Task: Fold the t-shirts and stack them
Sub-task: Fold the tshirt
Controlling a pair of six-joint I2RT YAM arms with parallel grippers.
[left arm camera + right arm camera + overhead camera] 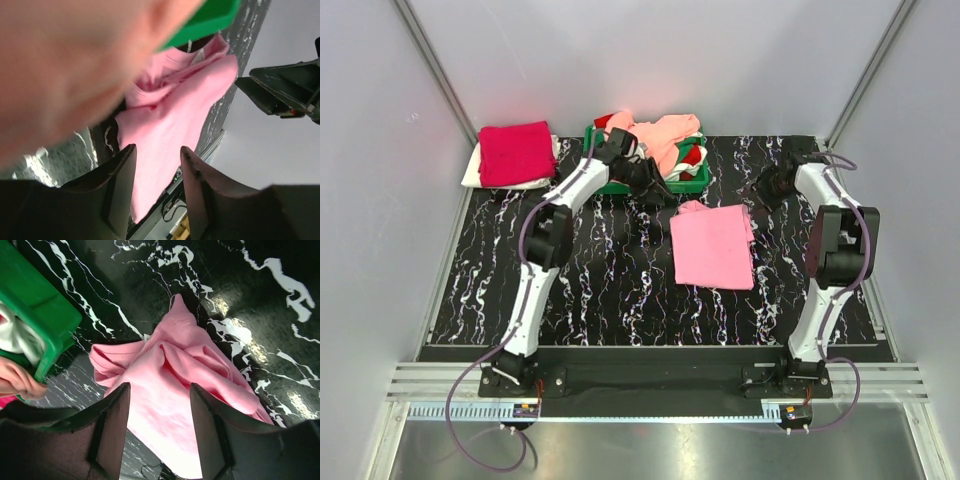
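Observation:
A bubblegum pink t-shirt [712, 245] lies folded on the black marbled table, right of centre; its top edge is bunched. It also shows in the left wrist view [165, 125] and the right wrist view [165, 390]. A crimson t-shirt [515, 153] lies folded on a white one [470, 172] at the back left. A peach-salmon t-shirt [665, 135] is heaped in the green tray [685, 186] and fills the left wrist view's upper left as a blur [65, 65]. My left gripper [653, 193] [157, 150] is open and empty by the tray's front. My right gripper [765, 188] [160, 387] is open and empty above the pink shirt's far edge.
The green tray holds more crumpled cloth, red and white [692, 155]. Its corner shows in both wrist views [210, 20] [45, 315]. Grey walls close the back and sides. The right arm [290, 90] shows in the left wrist view.

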